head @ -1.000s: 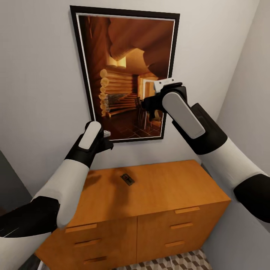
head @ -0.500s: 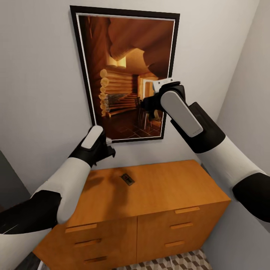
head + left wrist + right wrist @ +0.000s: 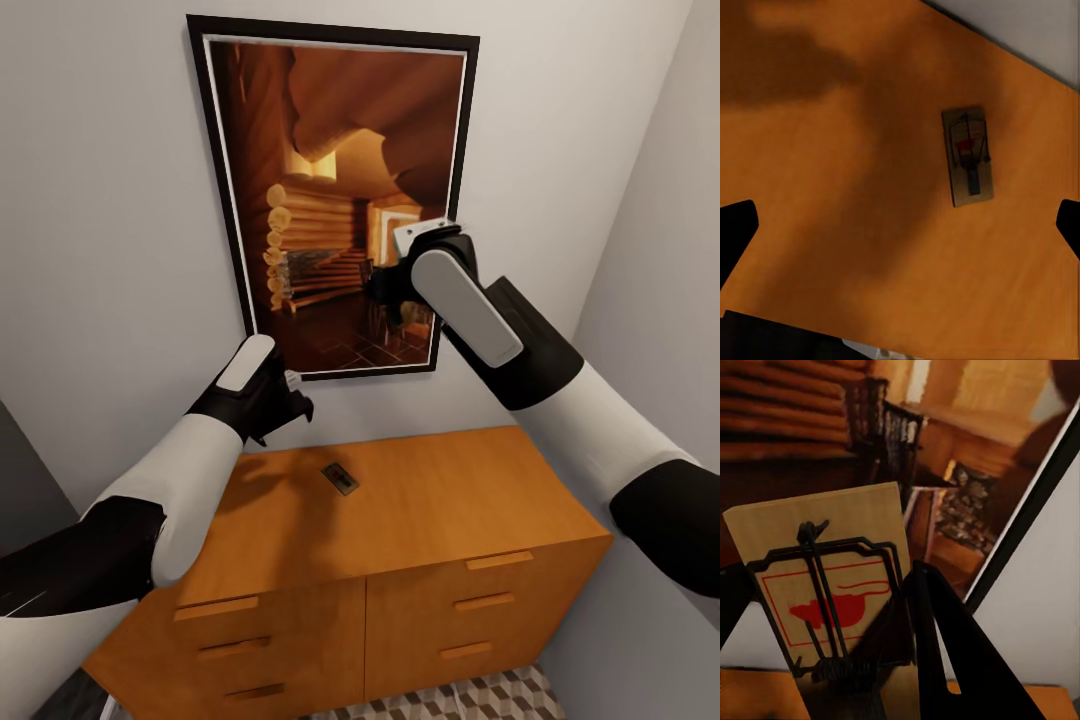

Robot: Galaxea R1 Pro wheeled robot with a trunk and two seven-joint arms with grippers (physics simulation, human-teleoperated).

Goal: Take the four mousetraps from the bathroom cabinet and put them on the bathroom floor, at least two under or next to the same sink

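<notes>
The right gripper (image 3: pixel 896 615) is raised in front of the framed picture (image 3: pixel 330 190) on the far wall, its jaws pinching a mousetrap (image 3: pixel 832 585) by one end; the right wrist view shows the pale board with its wire bar and red print standing between the dark fingers. The left gripper (image 3: pixel 290 395) hangs above the cabinet (image 3: pixel 420 500), left of centre and near the wall. In the left wrist view its dark fingertips (image 3: pixel 736 229) sit at opposite edges of the frame, so the jaws are spread wide, with a second mousetrap (image 3: pixel 967 154) lying flat on the orange-brown cabinet top between and below them, apart from both.

The step in hand looks like picking that second trap with the left arm while the right one carries its own. To do it well, the left jaws should come straight down, centred over the board and turned to close across its narrow width, clear of the wire parts, low enough to catch the thin edges without scraping the wood. The right arm should hold level so its trap does not slip.

Only two traps are visible. A strip of the patterned bathroom floor (image 3: pixel 470 700) shows at the cabinet's foot. In the head view the right jaws are visible to the left of the wrist.
</notes>
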